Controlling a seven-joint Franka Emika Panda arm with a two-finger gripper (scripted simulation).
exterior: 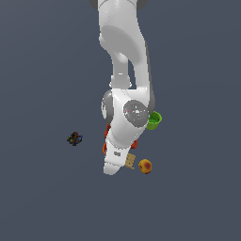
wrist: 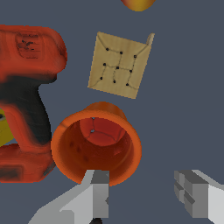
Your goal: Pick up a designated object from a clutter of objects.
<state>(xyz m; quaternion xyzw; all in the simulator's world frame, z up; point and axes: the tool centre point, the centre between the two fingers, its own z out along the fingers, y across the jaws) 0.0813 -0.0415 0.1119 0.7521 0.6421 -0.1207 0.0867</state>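
The designated object, an orange tapered cup (wrist: 96,144), stands upright with its mouth open toward the wrist camera. My gripper (wrist: 146,194) is open just above it. One grey finger (wrist: 98,192) overlaps the cup's near rim, and the other finger (wrist: 194,197) hangs over bare floor beside the cup. The clutter of objects surrounds it: a red-black power drill (wrist: 26,105) touching the cup's side, a tan square cracker (wrist: 119,64) just beyond, and a yellow-red fruit (wrist: 138,3). In the exterior view the arm's white hand (exterior: 115,157) hides the cup and the fingers.
A lime-green cup (exterior: 154,120) sits at the arm's side toward the exterior view's right. The cracker (exterior: 130,161) and the fruit (exterior: 145,166) lie beside the hand. A small dark toy (exterior: 74,139) lies apart toward the exterior view's left on the dark grey floor.
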